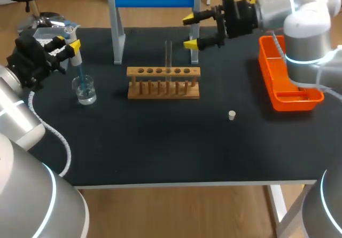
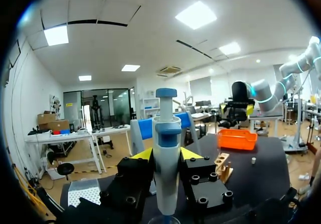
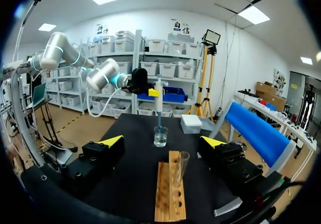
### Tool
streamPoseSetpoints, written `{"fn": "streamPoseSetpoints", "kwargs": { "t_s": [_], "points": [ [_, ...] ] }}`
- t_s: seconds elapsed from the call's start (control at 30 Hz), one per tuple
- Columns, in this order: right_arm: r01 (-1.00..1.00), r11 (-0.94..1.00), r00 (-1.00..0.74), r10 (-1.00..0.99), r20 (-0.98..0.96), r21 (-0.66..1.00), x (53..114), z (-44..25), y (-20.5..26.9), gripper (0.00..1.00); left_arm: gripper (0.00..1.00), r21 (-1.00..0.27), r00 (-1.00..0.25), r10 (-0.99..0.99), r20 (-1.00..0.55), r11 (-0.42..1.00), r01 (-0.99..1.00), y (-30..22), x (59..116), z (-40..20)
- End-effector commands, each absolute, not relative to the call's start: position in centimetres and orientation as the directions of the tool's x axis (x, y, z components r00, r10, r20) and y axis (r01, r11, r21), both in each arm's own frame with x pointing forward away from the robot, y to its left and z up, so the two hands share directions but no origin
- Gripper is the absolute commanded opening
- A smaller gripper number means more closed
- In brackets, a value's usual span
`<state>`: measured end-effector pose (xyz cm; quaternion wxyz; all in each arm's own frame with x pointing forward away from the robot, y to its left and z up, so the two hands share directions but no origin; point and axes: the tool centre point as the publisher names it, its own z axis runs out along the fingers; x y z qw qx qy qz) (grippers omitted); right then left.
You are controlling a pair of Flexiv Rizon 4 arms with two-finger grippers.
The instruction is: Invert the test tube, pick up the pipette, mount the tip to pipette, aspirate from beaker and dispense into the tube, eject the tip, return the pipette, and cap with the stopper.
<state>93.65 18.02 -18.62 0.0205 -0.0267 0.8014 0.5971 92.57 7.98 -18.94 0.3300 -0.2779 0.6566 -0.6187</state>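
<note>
One small white stopper [image 1: 232, 115] loose on table, centre-right. Clear glass test tube [image 1: 168, 56] upright in wooden rack [image 1: 163, 83], centre. Left gripper [image 1: 67, 46] clamped on white-blue pipette [image 1: 76, 61], tip in glass beaker [image 1: 85, 91], left. Right gripper [image 1: 189, 32] fingers apart, upper centre.

We can't read any txt, nos. or labels on the black table [image 1: 160, 147] or its items. The white-and-blue pipette [image 2: 166, 174], clear glass beaker [image 1: 85, 93], wooden test-tube rack [image 1: 163, 88] and orange plastic tray [image 1: 265, 67] show plain faces; any fine print is too small to tell.
</note>
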Motion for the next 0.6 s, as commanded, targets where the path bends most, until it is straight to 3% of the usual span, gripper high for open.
{"fn": "streamPoseSetpoints", "kwargs": {
  "t_s": [0.03,0.6],
  "points": [
    [-0.061,0.289,-0.998,-0.012,-0.061,0.955,93.5,-19.5,17.0,1.0,0.0,-0.996,-0.624,-0.776,-0.09,0.081,0.043,7.9,92.6,-18.9],
    [-0.074,0.354,-0.997,-0.047,-0.061,0.932,95.0,-24.0,16.8,1.0,0.0,-0.996,-0.624,-0.776,-0.09,0.081,0.043,7.9,92.6,-18.9]
  ]
}}
